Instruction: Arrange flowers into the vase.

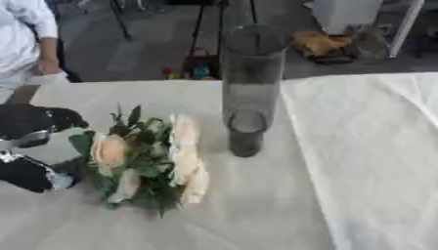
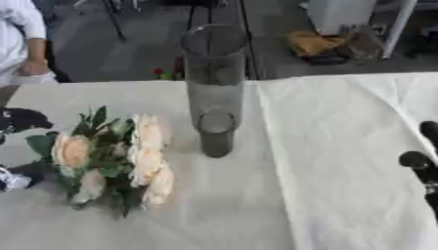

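The vase (image 1: 250,93) stood empty, nothing arranged yet. The flowers (image 1: 145,158) lay on the table (image 1: 359,161) at its eight o'clock. Left hand (image 1: 34,146) beside them, right hand (image 2: 424,163) at three o'clock; I couldn't tell either's grip.

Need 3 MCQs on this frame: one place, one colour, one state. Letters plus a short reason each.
1. Where does the bunch of flowers lie relative to the glass vase?
A. to its left on the table
B. to its right
C. inside it

2. What colour are the blooms?
A. deep red
B. pale peach and cream
C. blue

3. What is the vase's state?
A. tipped on its side
B. upright with flowers in it
C. upright with no flowers in it

Answers:
1 A: the bunch lies flat on the white tablecloth, left of the vase.
2 B: the roses show peach and cream among green leaves.
3 C: the tall clear cylinder stands upright, and every flower is on the cloth.
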Robot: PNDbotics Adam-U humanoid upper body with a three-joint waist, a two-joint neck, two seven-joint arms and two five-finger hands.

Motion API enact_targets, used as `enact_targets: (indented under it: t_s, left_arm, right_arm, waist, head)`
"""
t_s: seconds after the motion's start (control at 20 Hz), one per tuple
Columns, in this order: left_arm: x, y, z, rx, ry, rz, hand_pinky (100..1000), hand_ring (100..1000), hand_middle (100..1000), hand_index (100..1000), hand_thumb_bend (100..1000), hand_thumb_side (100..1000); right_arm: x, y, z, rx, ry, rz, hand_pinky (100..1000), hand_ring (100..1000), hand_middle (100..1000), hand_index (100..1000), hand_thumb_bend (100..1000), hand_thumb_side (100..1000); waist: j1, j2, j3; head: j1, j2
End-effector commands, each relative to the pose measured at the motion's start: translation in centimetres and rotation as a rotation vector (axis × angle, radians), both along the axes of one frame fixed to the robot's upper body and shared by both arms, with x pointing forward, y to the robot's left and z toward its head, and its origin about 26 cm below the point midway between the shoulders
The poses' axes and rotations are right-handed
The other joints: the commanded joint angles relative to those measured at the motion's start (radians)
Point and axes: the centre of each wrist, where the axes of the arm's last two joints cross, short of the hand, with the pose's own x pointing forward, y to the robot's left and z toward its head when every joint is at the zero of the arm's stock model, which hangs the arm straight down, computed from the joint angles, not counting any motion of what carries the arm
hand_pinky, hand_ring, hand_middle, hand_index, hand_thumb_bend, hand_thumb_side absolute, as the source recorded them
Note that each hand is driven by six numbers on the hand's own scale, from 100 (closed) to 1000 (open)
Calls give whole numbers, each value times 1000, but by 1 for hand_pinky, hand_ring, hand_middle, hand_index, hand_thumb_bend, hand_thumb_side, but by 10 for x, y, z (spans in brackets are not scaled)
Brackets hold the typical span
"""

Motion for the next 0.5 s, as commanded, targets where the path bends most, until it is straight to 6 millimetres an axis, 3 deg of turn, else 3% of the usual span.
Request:
enact_targets:
  t_s: [0.05, 0.5]
  left_arm:
    - [1, 4, 7, 24, -39, 9, 844, 949, 968, 1000, 389, 591]
    - [3, 8, 1, 36, -57, 19, 841, 946, 966, 1000, 394, 578]
  right_arm:
    - [-1, 1, 6, -17, -21, -2, 781, 914, 618, 897, 100, 926]
    - [-1, 1, 6, -18, -18, 0, 782, 914, 618, 894, 100, 926]
  waist:
    - [0, -16, 0]
    - [2, -16, -3]
  head:
    - [4, -10]
    - [7, -16]
